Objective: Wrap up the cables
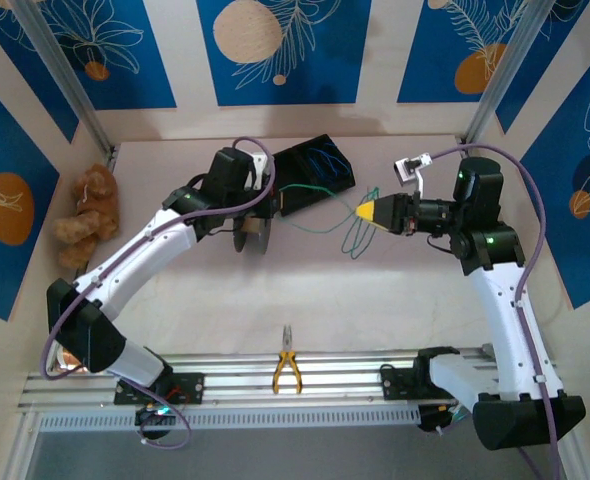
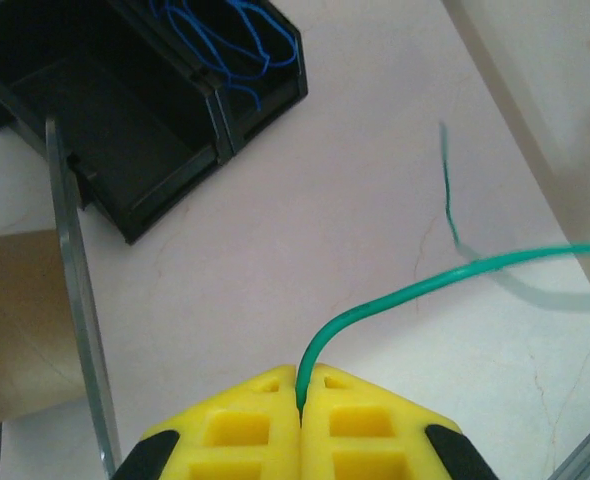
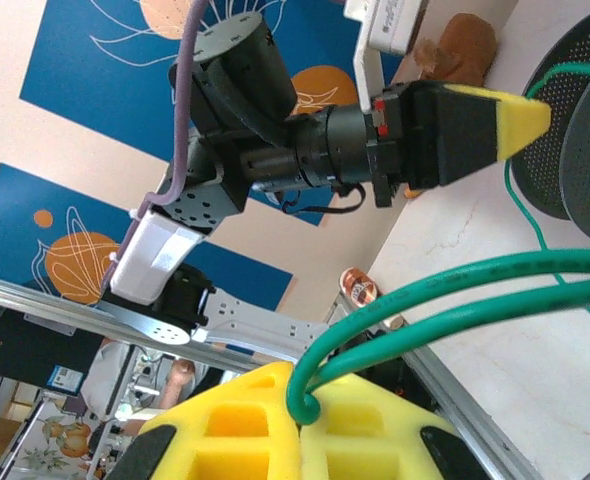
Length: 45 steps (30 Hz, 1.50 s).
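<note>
A green cable (image 1: 320, 228) hangs loosely between my two grippers above the table, and its slack loops (image 1: 355, 238) dangle below the right one. My left gripper (image 2: 302, 385) is shut on the green cable (image 2: 445, 272), next to the black bin (image 1: 315, 172). My right gripper (image 3: 305, 392) is shut on a doubled bend of the green cable (image 3: 495, 285); from above its yellow tip (image 1: 367, 211) points left. Blue cables (image 2: 237, 38) lie curled in the black bin (image 2: 125, 130). The left gripper (image 3: 537, 115) also faces the right wrist camera.
A black perforated reel (image 3: 575, 150) stands under the left gripper, grey-edged from above (image 1: 250, 238). Yellow-handled pliers (image 1: 287, 370) lie on the front rail. A brown plush toy (image 1: 88, 212) sits at the far left. A copper can (image 3: 360, 285) stands by the rail.
</note>
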{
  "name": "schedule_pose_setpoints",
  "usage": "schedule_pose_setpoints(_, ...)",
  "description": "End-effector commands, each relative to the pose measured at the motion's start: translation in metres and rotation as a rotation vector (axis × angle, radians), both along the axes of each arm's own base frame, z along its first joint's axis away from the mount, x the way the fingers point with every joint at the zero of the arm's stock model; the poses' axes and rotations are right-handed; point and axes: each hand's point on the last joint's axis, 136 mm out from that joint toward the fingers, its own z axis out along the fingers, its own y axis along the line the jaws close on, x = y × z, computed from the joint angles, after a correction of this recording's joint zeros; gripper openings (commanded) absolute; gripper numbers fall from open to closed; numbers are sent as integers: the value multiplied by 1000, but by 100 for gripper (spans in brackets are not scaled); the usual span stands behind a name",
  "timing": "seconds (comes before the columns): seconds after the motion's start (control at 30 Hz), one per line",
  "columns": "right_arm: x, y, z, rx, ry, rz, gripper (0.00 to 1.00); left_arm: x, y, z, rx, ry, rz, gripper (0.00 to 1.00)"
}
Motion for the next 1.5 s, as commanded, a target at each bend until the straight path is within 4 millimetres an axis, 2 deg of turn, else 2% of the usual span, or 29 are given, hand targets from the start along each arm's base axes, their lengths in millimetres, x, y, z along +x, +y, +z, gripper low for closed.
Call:
schedule_pose_setpoints(0.0,-4,0,-18,-7,52,31,27,23,-9,36,-83,-95,11,0)
schedule_pose_setpoints(0.1,1,0,-29,-32,94,17,45,29,-24,60,-145,-159,-28,0)
schedule_pose_setpoints(0.13,2,-1,-30,-40,98,10,48,31,-28,67,-154,-185,-38,0)
schedule_pose_setpoints(0.23,0,-2,-21,-56,77,-11,60,28,-37,81,-148,-269,-71,0)
schedule_pose_setpoints(0.4,6,-11,3,-69,41,-87,63,14,-46,91,-65,-433,-102,0)
schedule_pose_setpoints(0.57,34,-26,21,-4,104,-189,65,-8,-56,97,10,-597,-133,0)
schedule_pose_setpoints(0.7,61,-32,21,61,218,-222,65,-28,-68,103,64,-714,-167,0)
schedule_pose_setpoints(0.8,73,-29,13,106,314,-198,65,-38,-77,107,105,-769,-183,0)
schedule_pose_setpoints(0.9,76,-26,1,130,389,-190,66,-46,-85,109,137,-812,-191,0)
schedule_pose_setpoints(1.1,88,-27,-27,155,493,-223,69,-59,-101,112,155,-861,-216,0)
schedule_pose_setpoints(1.27,108,-30,-44,180,548,-259,70,-71,-109,112,148,-875,-236,0)
schedule_pose_setpoints(1.37,117,-31,-54,178,574,-275,65,-78,-110,112,136,-877,-240,0)
schedule_pose_setpoints(1.47,123,-35,-64,179,595,-300,55,-83,-108,111,126,-872,-237,0)
